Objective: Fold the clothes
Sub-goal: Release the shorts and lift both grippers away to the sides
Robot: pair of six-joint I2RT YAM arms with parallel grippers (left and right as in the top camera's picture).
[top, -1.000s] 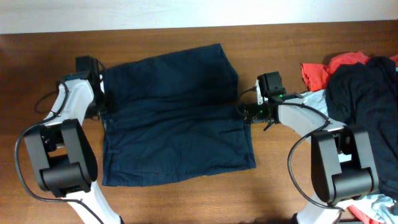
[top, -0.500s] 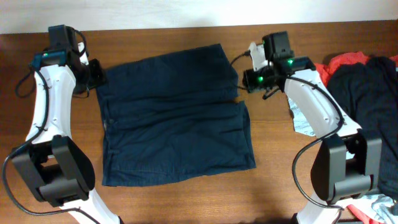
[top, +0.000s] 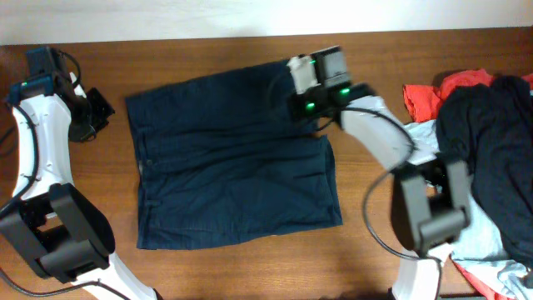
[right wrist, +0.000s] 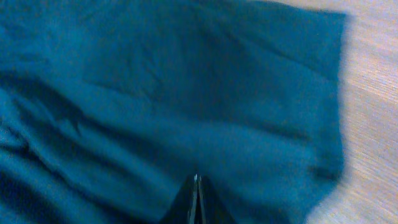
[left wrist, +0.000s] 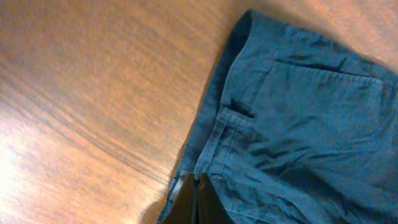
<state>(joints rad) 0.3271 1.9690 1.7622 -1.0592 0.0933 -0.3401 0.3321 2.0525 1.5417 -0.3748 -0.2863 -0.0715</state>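
The dark navy shorts (top: 233, 158) lie spread flat on the brown tabletop (top: 375, 250), between the two arms; the waistband is on the side of the left claw (top: 92, 111), the two short legs on the side of the right claw (top: 320, 123). The left claw is pressed together and holds nothing; in the overhead view it stands over bare wood, apart from the waistband corner, which is on its right. From the left wrist, the closed fingers (left wrist: 196, 202) point at the edge of the waistband, and the cloth (left wrist: 298, 124) fills the space ahead of them and to the right. The right claw is also pressed together; its fingers (right wrist: 196, 200) hang over the far leg of the shorts (right wrist: 155, 93), and I see no cloth pinched between them. Beyond the right claw, away from the shorts, lies a heap: a red garment (top: 441, 87), a dark garment (top: 487, 142) and a light blue cloth (top: 491, 242).
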